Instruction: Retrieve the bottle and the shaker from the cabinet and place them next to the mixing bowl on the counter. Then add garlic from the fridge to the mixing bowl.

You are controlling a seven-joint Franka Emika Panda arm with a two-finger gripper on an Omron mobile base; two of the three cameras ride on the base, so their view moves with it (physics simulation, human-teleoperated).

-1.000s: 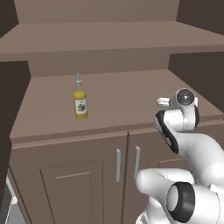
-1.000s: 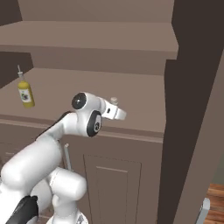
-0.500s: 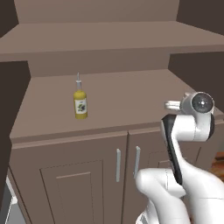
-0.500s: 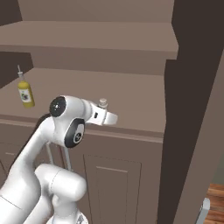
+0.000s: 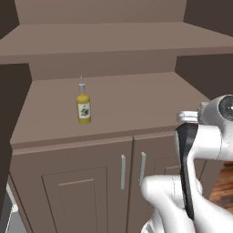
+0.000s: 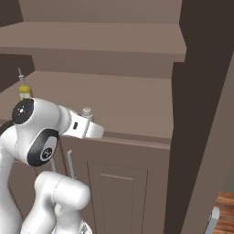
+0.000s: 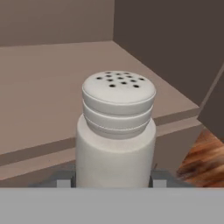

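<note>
The off-white shaker (image 7: 116,131) with its dotted round top stands upright between the dark fingertips of my gripper (image 7: 113,181), which is shut on it. From the right base, the shaker's top (image 6: 87,111) pokes up above the hand at the front edge of the cabinet's lower shelf (image 6: 132,98). The small yellow bottle (image 5: 83,107) with a thin grey spout stands on the left of that shelf (image 5: 136,98), apart from the arm; its top (image 6: 23,89) peeks over the arm's joint. The mixing bowl, counter, garlic and fridge are out of view.
An upper brown shelf (image 5: 113,43) runs above the lower one. Closed panelled doors with slim silver handles (image 5: 123,171) sit below the shelf. A dark open door panel (image 6: 205,91) stands at the right. Wooden floor (image 7: 201,157) shows below.
The arm has swung, carrying the held shaker leftward in the right base view, toward the shelf's front edge. The bottle has stayed put.
</note>
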